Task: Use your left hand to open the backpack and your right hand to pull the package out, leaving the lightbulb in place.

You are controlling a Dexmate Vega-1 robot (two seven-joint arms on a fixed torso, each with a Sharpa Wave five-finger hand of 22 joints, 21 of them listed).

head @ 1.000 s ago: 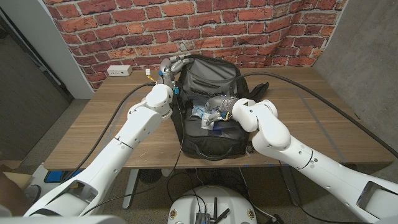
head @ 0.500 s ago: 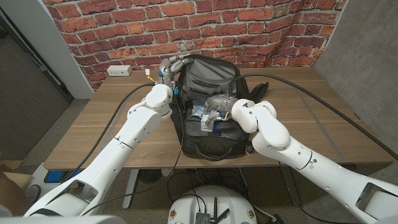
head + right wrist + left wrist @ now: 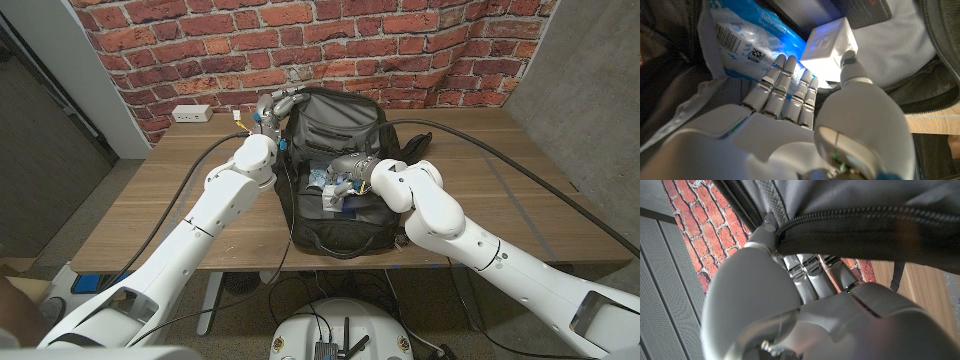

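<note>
From the head camera, your right hand (image 3: 345,170) has crept slightly deeper into the open backpack (image 3: 335,215) on the table (image 3: 150,200) since a second ago, while your left hand (image 3: 275,106) still holds the bag's top edge. Your left wrist camera shows fingers (image 3: 807,272) curled under the zipper rim. Your right wrist camera shows fingers (image 3: 785,85) together, pressed on the blue package (image 3: 747,42) reading "babywipes", beside a white box (image 3: 827,42); whether they grip it, you cannot tell.
</note>
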